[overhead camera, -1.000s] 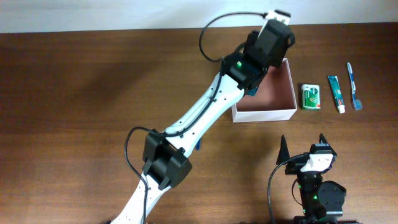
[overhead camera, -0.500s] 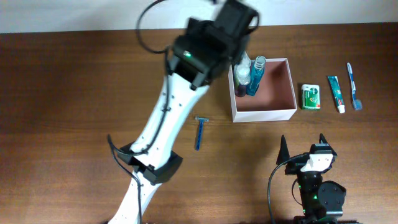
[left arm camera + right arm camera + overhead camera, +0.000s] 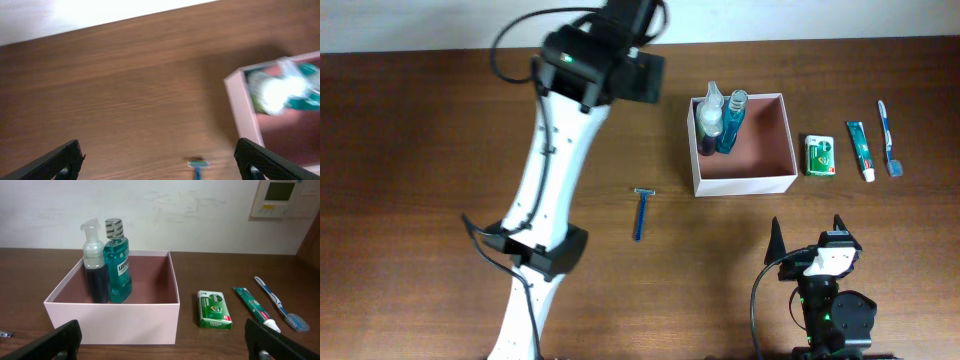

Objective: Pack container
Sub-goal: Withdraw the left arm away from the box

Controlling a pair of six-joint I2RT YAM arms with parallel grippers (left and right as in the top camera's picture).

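On the table, the container sits at two o'clock. The left gripper, at twelve, and the right gripper, at five, both gape empty. Two bottles stand in the container's ten-o'clock corner; a razor lies at its eight o'clock.

Left arm stretched far, left fingers wide; right arm tucked (right fingers likewise).

In the left wrist view we find the container cut by the right edge, its bottles blurred; the razor leaves the bottom.
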